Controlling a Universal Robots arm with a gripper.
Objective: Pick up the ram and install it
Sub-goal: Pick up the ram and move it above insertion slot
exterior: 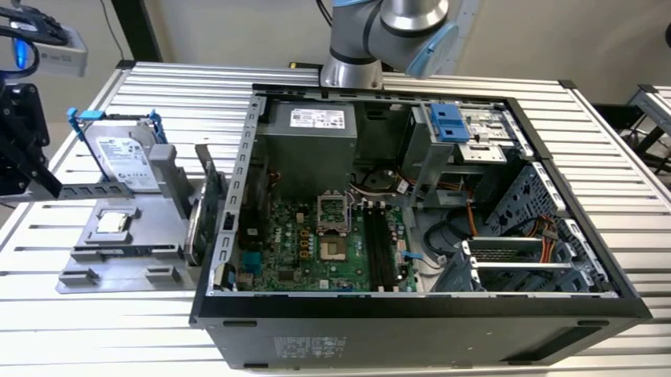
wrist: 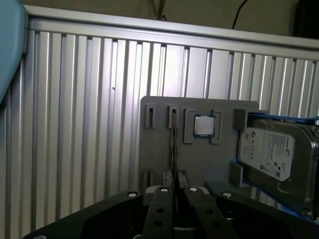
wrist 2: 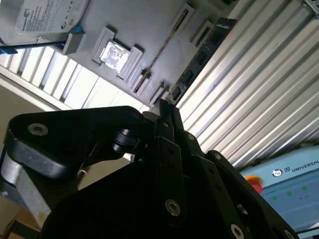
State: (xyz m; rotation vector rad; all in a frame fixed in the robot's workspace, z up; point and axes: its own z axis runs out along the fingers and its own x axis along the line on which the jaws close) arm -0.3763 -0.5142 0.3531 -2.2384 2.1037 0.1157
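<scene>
One gray tray (wrist: 154,149) is carrying a hard drive (wrist: 274,159), a square chip (wrist: 203,125) and a thin strip (wrist 2: 167,42) standing on edge, all lying beyond the fingertips. The gripper (wrist 2: 167,104) is apparently pinching the ram (wrist 2: 209,47), fingers nearly closed. Its long axis is running straight out from the fingertips, roughly along the table slats (wrist 2: 259,74).
</scene>
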